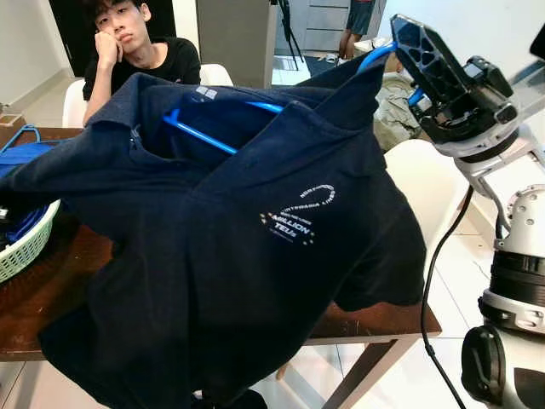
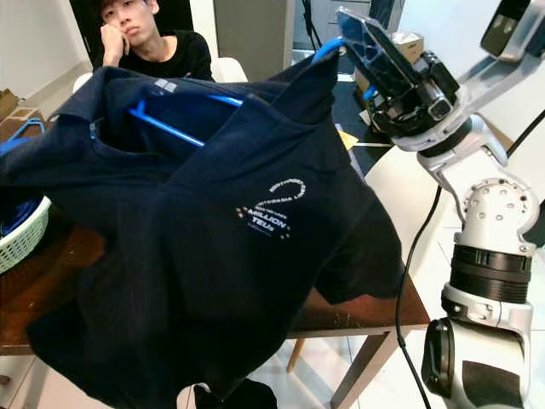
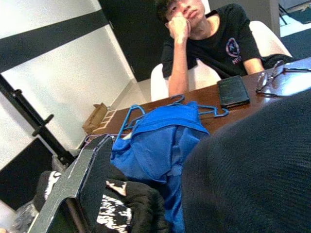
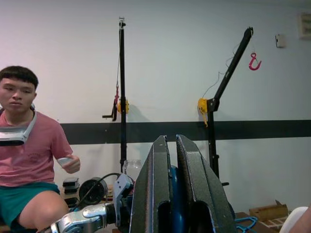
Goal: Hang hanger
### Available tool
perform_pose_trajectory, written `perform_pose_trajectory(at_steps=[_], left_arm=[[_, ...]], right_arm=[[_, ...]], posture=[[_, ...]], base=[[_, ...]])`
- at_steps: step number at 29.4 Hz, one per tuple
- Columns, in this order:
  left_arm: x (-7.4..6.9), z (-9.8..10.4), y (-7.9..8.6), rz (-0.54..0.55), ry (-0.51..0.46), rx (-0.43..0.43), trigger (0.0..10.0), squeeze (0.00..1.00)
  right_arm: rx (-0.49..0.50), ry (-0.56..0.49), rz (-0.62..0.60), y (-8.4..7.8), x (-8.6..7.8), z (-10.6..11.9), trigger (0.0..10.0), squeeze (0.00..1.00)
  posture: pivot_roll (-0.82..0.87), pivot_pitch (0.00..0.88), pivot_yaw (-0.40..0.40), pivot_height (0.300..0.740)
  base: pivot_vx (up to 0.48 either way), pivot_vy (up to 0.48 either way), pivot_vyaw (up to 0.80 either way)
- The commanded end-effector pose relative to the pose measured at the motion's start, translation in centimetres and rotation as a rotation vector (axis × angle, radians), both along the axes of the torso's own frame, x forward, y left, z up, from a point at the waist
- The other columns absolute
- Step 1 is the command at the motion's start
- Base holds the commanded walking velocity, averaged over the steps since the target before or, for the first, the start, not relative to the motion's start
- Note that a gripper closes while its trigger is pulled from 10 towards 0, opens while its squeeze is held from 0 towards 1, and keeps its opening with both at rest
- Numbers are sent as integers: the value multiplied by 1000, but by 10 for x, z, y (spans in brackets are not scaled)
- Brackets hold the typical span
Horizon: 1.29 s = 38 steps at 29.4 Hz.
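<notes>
Hanger of thin blue plastic [image 1: 201, 135], partly inside a dark navy polo shirt [image 1: 247, 256], hangs above the wooden table [image 1: 375, 322]; my right gripper [image 2: 387, 72] is clamped on its hook. Dressing step: next I need the hanger's loose end in the other shoulder.

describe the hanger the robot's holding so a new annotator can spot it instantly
Start at the big navy polo shirt held up over the wooden table. The blue hanger runs inside its open collar, its hook end pinched in the right gripper. The spare blue hangers lie bare on the table.
</notes>
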<state>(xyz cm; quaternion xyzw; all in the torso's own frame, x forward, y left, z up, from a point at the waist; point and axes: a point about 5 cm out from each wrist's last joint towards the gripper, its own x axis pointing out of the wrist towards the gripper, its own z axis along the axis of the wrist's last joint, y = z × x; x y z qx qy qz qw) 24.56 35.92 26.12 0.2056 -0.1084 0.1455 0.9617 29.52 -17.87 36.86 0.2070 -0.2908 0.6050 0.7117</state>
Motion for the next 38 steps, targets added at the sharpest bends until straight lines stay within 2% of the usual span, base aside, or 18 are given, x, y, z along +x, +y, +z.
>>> perform_pose_trajectory(at_steps=[1,2,4,6,7,8,9,10,11,13,14,15,20,22,23,25,28,38], left_arm=[[1,2,-7,-79,-2,-44,10000,1000],[1,2,-7,-79,-2,-44,10000,1000],[-7,-2,-65,-608,74,-173,10000,1000],[-7,-2,-65,-608,74,-173,10000,1000],[-17,-4,-89,-819,117,-197,10000,1000],[-17,-4,-89,-819,117,-197,10000,1000],[-30,-4,-104,-996,143,-258,10000,722],[-40,-4,-112,-1109,163,-299,10000,663],[-52,-4,-114,-1203,194,-330,10000,431],[-61,-4,-116,-1264,217,-346,10000,431],[-69,-2,-113,-1300,235,-341,10000,78],[-75,2,-108,-1303,246,-333,10000,0],[-74,5,-88,-1158,277,-235,10000,0],[-61,5,-61,-904,300,-180,10000,0],[-50,3,-32,-640,325,-167,10000,0],[-50,3,-32,-640,325,-167,10000,0],[-48,0,29,3,467,34,10000,0],[-49,21,32,171,508,256,10000,0]], right_arm=[[8,-18,-11,-3,-2,5,0,0],[8,-18,-11,-3,-2,5,0,0],[-5,-6,-30,-1,1,3,0,0],[-5,-6,-30,-1,1,3,0,0],[-5,-1,-34,-1,2,2,0,0],[-5,-1,-34,-1,2,2,0,0],[-5,4,-36,1,3,2,0,0],[-4,8,-35,3,4,1,0,0],[-3,12,-34,4,5,1,0,0],[-3,14,-33,6,6,0,0,0],[-4,16,-32,6,6,0,0,0],[-6,18,-33,6,6,-1,0,0],[-9,20,-36,7,6,-1,0,0],[-9,20,-38,7,7,-1,0,0],[-9,22,-39,7,8,-1,0,0],[-9,22,-39,7,8,-1,0,0],[-10,23,-41,8,9,-1,0,0],[-13,22,-48,8,9,0,0,0]], posture=[[144,5,-34,735],[144,5,-34,735],[145,3,-36,735],[145,3,-36,735],[145,3,-36,735],[145,3,-36,735],[151,3,-35,735],[151,3,-35,735],[150,8,-35,735],[150,8,-35,735],[150,9,-35,735],[150,9,-35,735],[150,9,-35,735],[154,10,-37,735],[158,11,-41,735],[158,11,-41,735],[152,10,-43,735],[145,8,-42,735]], base=[[0,0,0],[0,0,0],[0,0,0],[0,0,0],[0,0,0],[0,0,0],[0,0,0],[0,0,0],[0,0,0],[0,0,0],[0,0,0],[0,0,0],[0,0,0],[0,0,0],[0,0,0],[0,0,0],[0,0,0],[0,0,0]])
